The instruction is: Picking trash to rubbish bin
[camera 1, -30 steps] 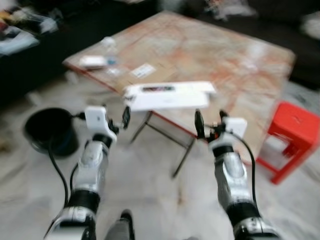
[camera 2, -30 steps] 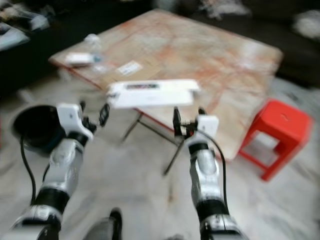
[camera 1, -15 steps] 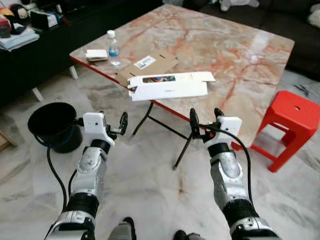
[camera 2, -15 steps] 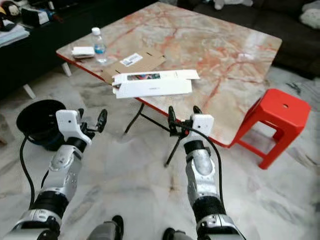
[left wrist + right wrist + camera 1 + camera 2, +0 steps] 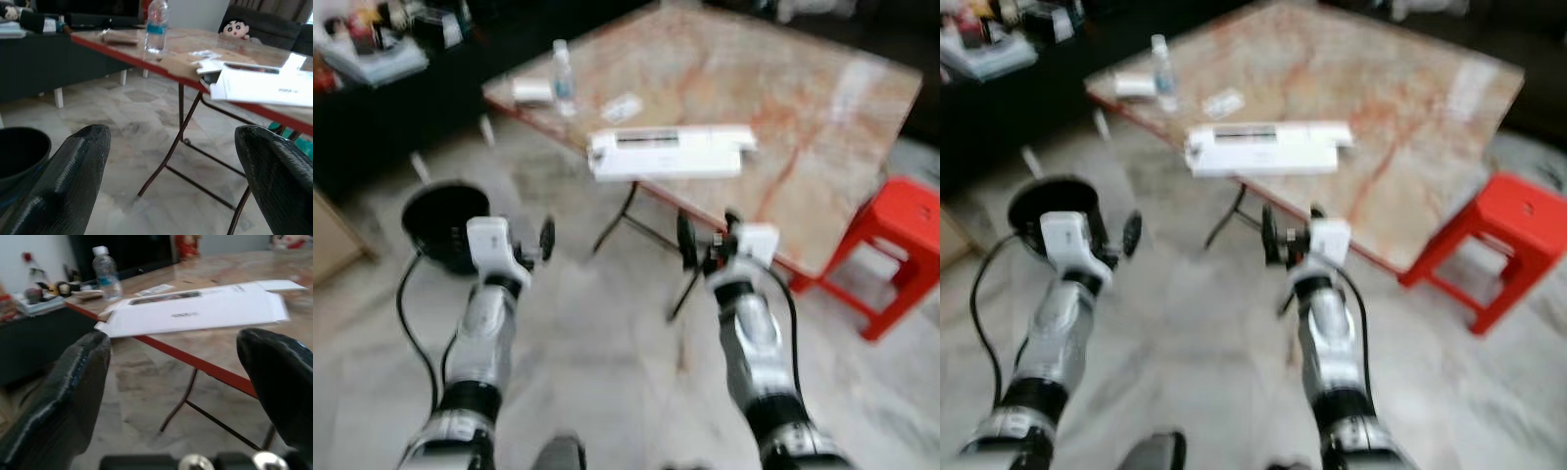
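Both arms are held out in front of the robot, short of the marble-patterned tabletop with the red edge, and both sets of jaws stand wide open with nothing between them. The long flat white cardboard box, which looks like the trash to be picked, lies at the near edge of the tabletop, ahead of and above both sets of jaws, roughly between the two; in the right wrist view it spans the gap between the black fingers with floor still showing in front of it.

The left gripper hangs just beside the round black rubbish bin on the pale marble floor; the right gripper is near the table's folding metal legs.

A clear plastic water bottle with a blue label and a small flat packet sit further back, well apart from the box.

To do this reach well, I'd say the robot should close in and lift the jaws to the box's overhanging long edge, pinching the thin card squarely so it does not flex or slide away
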Robot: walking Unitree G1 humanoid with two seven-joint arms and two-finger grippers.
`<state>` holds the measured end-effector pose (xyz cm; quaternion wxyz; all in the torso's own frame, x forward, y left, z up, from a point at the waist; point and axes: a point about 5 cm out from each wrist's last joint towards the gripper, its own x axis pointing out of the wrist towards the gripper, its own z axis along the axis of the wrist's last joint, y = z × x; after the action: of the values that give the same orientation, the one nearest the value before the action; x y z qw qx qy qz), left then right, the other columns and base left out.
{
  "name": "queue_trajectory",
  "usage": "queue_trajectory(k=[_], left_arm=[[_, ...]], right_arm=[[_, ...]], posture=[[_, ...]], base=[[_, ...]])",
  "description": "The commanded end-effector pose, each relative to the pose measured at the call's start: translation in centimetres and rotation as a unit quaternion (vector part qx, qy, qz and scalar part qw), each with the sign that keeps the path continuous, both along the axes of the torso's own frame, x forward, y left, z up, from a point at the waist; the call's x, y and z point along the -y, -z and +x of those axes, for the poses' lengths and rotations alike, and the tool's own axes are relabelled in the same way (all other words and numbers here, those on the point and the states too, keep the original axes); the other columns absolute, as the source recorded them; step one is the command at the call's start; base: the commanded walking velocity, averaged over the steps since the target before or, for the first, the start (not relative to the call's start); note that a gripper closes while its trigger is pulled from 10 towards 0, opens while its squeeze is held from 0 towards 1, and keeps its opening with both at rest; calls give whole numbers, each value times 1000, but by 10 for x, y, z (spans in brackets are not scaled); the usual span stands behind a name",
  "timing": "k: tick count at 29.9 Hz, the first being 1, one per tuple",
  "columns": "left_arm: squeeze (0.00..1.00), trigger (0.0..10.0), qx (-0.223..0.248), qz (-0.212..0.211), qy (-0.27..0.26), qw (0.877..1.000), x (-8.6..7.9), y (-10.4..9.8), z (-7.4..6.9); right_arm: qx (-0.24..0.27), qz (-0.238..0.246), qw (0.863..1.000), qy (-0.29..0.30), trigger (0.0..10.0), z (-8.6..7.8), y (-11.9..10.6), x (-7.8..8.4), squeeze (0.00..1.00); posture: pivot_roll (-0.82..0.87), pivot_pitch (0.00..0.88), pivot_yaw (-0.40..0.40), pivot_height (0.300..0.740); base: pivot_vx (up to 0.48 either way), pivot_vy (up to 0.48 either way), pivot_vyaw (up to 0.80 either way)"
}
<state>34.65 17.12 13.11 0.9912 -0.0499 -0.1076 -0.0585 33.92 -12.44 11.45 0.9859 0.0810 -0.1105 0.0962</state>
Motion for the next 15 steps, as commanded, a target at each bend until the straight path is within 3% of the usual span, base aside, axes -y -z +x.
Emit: queue_trajectory(k=[1, 15], left_arm=[[0, 10000, 3, 5, 9, 1000, 4, -3, 1], [0, 10000, 4, 4, 10, 1000, 4, -4, 2]], right_arm=[[-2, 1, 1000, 8, 10000, -1, 1, 6, 0], [-3, 0, 1000, 7, 10000, 0, 1, 5, 0]], posture=[[150, 167, -74, 740], [149, 165, -75, 740]], base=[[0, 0, 0], [0, 0, 0]])
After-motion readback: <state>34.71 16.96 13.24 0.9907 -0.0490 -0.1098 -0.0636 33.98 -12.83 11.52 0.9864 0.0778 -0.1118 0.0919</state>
